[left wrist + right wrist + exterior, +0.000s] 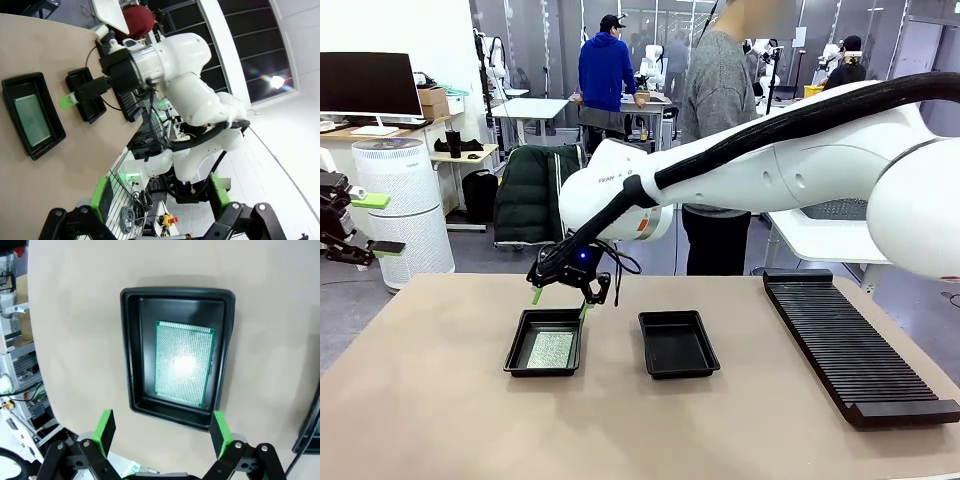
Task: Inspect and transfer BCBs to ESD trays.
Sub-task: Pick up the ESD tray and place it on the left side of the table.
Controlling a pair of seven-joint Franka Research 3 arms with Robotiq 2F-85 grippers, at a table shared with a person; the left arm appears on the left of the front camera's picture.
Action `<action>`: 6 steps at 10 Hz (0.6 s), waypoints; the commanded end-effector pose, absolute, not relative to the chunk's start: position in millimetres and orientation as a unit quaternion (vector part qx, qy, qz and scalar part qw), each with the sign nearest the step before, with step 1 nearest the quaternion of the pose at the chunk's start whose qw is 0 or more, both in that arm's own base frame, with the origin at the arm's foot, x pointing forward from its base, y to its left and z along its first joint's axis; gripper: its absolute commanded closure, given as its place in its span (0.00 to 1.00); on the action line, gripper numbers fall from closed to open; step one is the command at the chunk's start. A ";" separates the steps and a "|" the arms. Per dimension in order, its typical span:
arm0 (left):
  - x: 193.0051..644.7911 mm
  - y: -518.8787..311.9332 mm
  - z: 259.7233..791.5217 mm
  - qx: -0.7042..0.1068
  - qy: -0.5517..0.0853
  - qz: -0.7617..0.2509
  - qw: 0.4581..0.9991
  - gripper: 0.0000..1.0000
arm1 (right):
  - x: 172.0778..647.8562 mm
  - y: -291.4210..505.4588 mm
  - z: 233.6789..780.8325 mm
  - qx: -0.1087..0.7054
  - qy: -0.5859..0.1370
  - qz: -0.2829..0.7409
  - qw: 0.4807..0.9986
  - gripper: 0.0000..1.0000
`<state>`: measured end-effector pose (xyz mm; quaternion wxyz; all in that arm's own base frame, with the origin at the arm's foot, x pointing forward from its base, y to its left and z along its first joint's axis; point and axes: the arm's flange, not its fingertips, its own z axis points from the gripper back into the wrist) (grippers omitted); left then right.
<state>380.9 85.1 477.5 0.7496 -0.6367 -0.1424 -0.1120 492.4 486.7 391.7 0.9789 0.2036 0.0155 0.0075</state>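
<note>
My right hand (560, 300) hangs wide and empty just above an ESD tray (127, 340). One BCB (184, 364) lies flat on that tray's floor, directly below the hand. My left hand (378, 224), well apart from it, also stands wide and empty.

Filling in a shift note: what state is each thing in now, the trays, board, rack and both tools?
left ESD tray: holds one board.
BCB: lying flat on that tray's floor, not gripped.
right ESD tray: empty.
slotted rack: slots empty as far as shows.
right tool: open, above the left ESD tray's far rim, holding nothing.
left tool: open, beyond the table's left edge, holding nothing.
</note>
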 end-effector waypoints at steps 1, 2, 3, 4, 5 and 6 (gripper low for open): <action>386.2 69.0 494.6 -0.613 -0.138 -0.096 0.772 0.00 | 466.6 452.0 400.8 0.243 0.010 0.007 0.970 0.00; 388.1 60.3 500.2 -0.599 -0.134 -0.098 0.783 0.00 | 461.0 441.9 404.8 0.252 0.010 0.001 0.968 0.00; 390.4 52.6 504.1 -0.582 -0.131 -0.096 0.797 0.00 | 457.4 430.2 409.0 0.258 0.006 -0.011 0.966 0.00; 394.4 39.8 505.4 -0.565 -0.129 -0.093 0.810 0.00 | 455.7 416.7 414.0 0.268 0.001 -0.026 0.963 0.00; 396.6 29.2 504.8 -0.546 -0.119 -0.087 0.825 0.00 | 454.5 405.9 418.0 0.275 -0.001 -0.033 0.961 0.00; 400.3 18.8 502.8 -0.530 -0.095 -0.085 0.838 0.00 | 453.5 394.6 421.6 0.287 -0.004 -0.046 0.957 0.00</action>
